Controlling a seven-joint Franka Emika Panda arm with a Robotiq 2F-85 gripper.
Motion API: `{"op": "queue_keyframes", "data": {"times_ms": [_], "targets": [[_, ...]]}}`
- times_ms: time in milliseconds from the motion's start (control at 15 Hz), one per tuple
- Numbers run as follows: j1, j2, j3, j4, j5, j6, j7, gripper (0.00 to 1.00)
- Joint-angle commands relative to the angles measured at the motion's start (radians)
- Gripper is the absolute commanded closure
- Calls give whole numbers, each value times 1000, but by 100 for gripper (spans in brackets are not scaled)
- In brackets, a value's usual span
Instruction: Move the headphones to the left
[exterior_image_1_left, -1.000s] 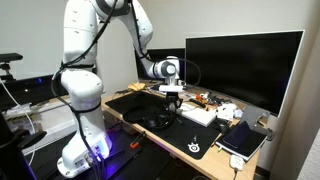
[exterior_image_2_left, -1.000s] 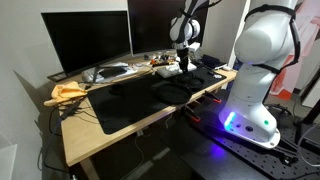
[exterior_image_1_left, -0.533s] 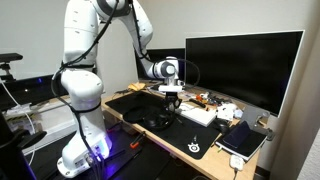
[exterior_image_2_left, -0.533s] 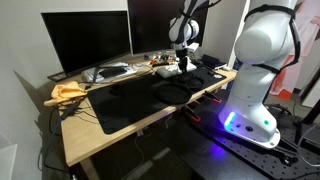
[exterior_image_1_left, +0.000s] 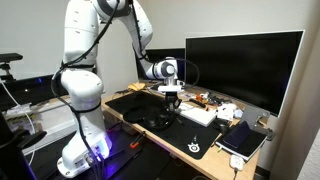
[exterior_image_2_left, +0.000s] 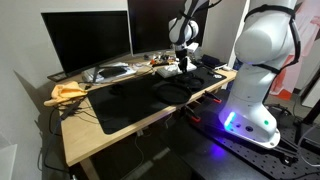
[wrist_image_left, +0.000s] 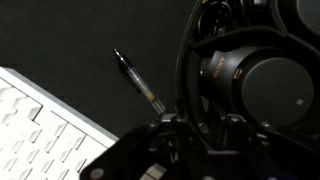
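Note:
The black headphones (wrist_image_left: 262, 82) lie on the black desk mat (wrist_image_left: 70, 40), one round ear cup at the right of the wrist view and the curved rim of their case running down between my fingers. My gripper (wrist_image_left: 197, 128) sits over the rim of the case with its fingers drawn close on either side of it. In both exterior views the gripper (exterior_image_1_left: 172, 97) (exterior_image_2_left: 183, 64) is low over the mat, with the headphones (exterior_image_1_left: 150, 119) (exterior_image_2_left: 176, 86) beneath and beside it.
A pen (wrist_image_left: 139, 84) lies on the mat just left of the rim of the headphone case. A white keyboard (wrist_image_left: 30, 130) (exterior_image_1_left: 200, 114) is close by. A large monitor (exterior_image_1_left: 243, 68) stands behind. A notebook (exterior_image_1_left: 243, 139) and clutter (exterior_image_2_left: 120, 71) sit on the desk.

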Motion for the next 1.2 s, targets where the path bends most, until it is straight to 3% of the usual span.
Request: {"op": "queue_keyframes", "data": {"times_ms": [0, 133, 200, 400, 467, 1133], "targets": [[2, 11, 3, 3, -40, 5, 47, 73], [5, 13, 4, 1, -47, 5, 49, 76], [7, 11, 5, -1, -52, 5, 49, 87], [8, -6, 9, -10, -60, 4, 40, 90], [8, -14, 10, -15, -62, 3, 38, 96], [11, -188, 18, -107, -46, -27, 16, 97]]}}
